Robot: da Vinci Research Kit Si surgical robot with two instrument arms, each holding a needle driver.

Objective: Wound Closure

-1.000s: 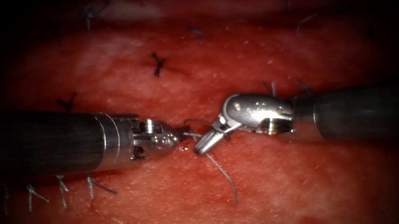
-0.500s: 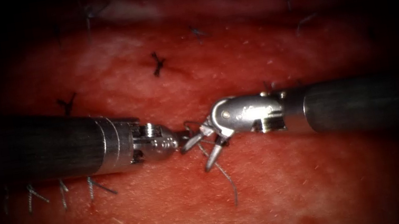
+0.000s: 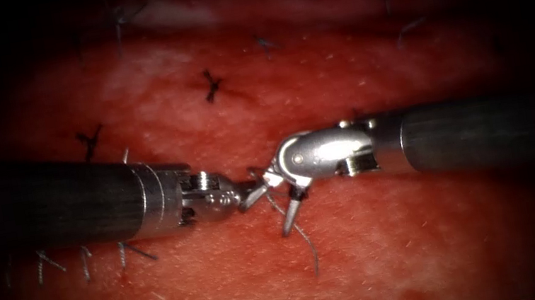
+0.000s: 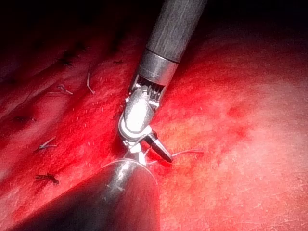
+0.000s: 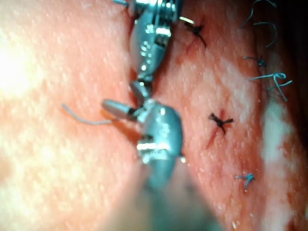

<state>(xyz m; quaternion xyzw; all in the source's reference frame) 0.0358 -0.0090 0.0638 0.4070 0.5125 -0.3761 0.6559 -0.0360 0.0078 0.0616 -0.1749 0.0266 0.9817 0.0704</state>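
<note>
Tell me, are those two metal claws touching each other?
Cannot tell. In the endoscope view the right tool, open, overlaps the left tool; no contact or gap shows plainly.

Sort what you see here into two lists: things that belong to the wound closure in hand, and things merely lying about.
In the job:
left tool, jaws apparently shut on the thread
right tool, jaws open, holding nothing
tissue

Lying about:
old stitch knots
cut ends of thread

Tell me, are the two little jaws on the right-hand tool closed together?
No: in the endoscope view the right tool has its jaws spread wide apart over the thread.
</note>
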